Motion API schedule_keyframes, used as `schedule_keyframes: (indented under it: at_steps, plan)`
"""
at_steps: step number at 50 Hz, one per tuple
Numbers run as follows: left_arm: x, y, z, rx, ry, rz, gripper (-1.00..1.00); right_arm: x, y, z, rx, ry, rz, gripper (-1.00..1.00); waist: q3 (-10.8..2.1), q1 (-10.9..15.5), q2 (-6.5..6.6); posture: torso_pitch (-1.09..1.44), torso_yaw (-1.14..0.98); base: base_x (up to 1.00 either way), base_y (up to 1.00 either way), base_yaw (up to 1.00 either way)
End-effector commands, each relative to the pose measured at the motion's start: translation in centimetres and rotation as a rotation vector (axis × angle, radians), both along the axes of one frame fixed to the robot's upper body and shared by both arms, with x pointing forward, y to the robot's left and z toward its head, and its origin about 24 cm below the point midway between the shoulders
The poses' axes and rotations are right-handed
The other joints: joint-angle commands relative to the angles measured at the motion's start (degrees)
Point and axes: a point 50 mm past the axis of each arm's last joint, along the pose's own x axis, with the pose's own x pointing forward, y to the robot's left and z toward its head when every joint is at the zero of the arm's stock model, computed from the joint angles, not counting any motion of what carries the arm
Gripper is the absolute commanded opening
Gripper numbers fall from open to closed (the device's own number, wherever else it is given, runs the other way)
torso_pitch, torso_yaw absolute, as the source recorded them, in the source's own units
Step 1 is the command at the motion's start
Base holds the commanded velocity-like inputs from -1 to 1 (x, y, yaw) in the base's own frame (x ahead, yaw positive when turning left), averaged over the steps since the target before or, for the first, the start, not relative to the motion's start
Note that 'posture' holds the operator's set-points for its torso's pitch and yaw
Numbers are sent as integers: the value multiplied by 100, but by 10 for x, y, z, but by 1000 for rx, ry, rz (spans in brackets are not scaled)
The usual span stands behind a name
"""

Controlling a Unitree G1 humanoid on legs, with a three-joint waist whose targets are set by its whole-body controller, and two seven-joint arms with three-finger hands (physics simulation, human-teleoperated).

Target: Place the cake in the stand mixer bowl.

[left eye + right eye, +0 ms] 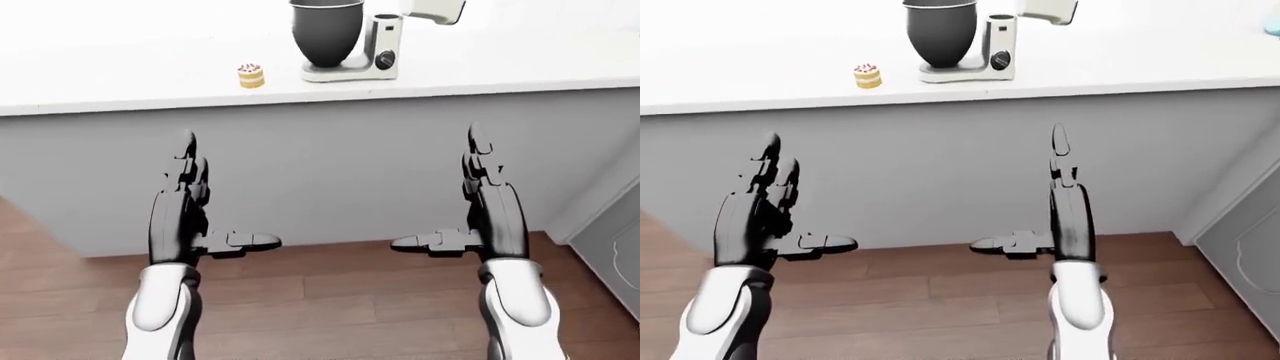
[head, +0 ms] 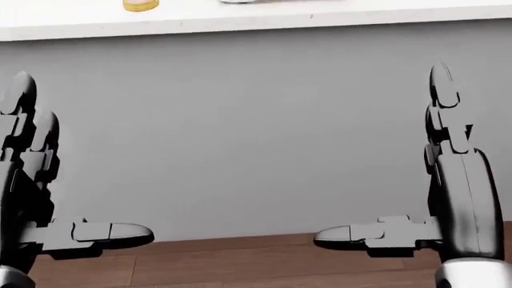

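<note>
A small yellow layered cake [image 1: 251,76] with red topping sits on the white counter [image 1: 120,75], left of the stand mixer. The white stand mixer [image 1: 372,52] has its head tilted up and a dark grey bowl [image 1: 326,32] on its base. My left hand [image 1: 205,202] is open, fingers pointing up, thumb out to the right, held low against the grey counter face. My right hand [image 1: 455,199] is open the same way, thumb out to the left. Both hands are empty and well below the counter top.
The grey counter face [image 1: 330,165] fills the middle of the eye views. A wooden floor [image 1: 330,307] lies below. A grey cabinet door [image 1: 615,247] shows at the right edge. A pale blue object [image 1: 1272,26] sits at the counter's far right.
</note>
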Motion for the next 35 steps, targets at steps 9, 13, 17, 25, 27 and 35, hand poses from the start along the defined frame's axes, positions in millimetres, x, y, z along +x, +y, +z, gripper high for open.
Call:
schedule_keyframes:
  at_steps: [9,13,17,25,27,35]
  plan:
    - [0,2,10,25,-76,17,100,-3,5,15,-11,-92,26,100,8,56,480,0,0,0,41,0]
    - [0,3,11,25,-77,18,100,-3,6,15,-12,-92,29,100,23,42,207,0,0,0,42,0]
    - [0,3,11,25,-79,18,100,-4,5,16,-13,-94,28,100,31,31,-65,0,0,0,42,0]
    - [0,3,12,24,-79,18,100,-4,4,14,-13,-92,22,100,-11,23,253,0,0,0,16,0]
    - [-1,3,12,24,-80,18,100,-5,4,15,-2,-101,26,100,-61,-58,460,0,0,0,0,0]
    - [0,3,11,23,-79,19,100,-6,4,16,-1,-107,14,100,-70,96,80,0,0,0,0,0]
